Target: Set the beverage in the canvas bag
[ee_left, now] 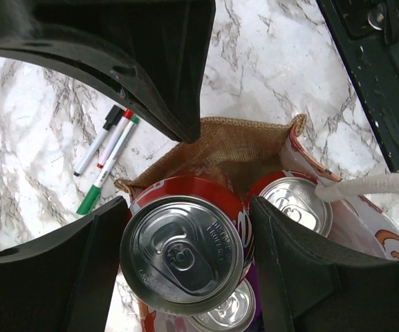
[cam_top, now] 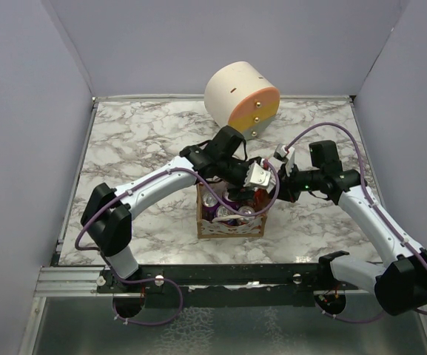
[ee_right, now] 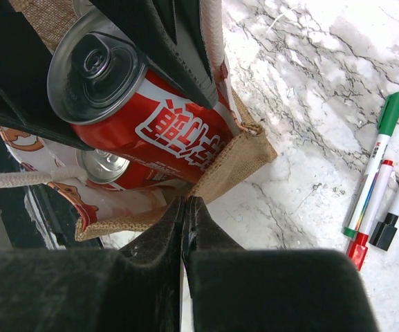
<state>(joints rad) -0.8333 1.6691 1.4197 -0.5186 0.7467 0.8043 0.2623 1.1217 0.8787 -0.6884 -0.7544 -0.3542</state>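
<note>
The canvas bag (cam_top: 228, 226) stands at the table's front centre; its tan burlap shows in the left wrist view (ee_left: 240, 149) and the right wrist view (ee_right: 237, 162). My left gripper (ee_left: 185, 259) is shut on a red beverage can (ee_left: 185, 252) and holds it tilted at the bag's mouth; the can also shows in the right wrist view (ee_right: 158, 131). Another red can (ee_left: 299, 204) and a purple can (ee_left: 230, 312) lie inside the bag. My right gripper (ee_right: 185, 206) is shut, its tips pinching the bag's rim on the right side.
A cream-and-orange round drawer box (cam_top: 241, 96) stands at the back centre. Three marker pens (ee_left: 106, 155) lie on the marble just behind the bag, also in the right wrist view (ee_right: 379, 180). A white rope handle (ee_left: 372, 185) crosses the bag's mouth.
</note>
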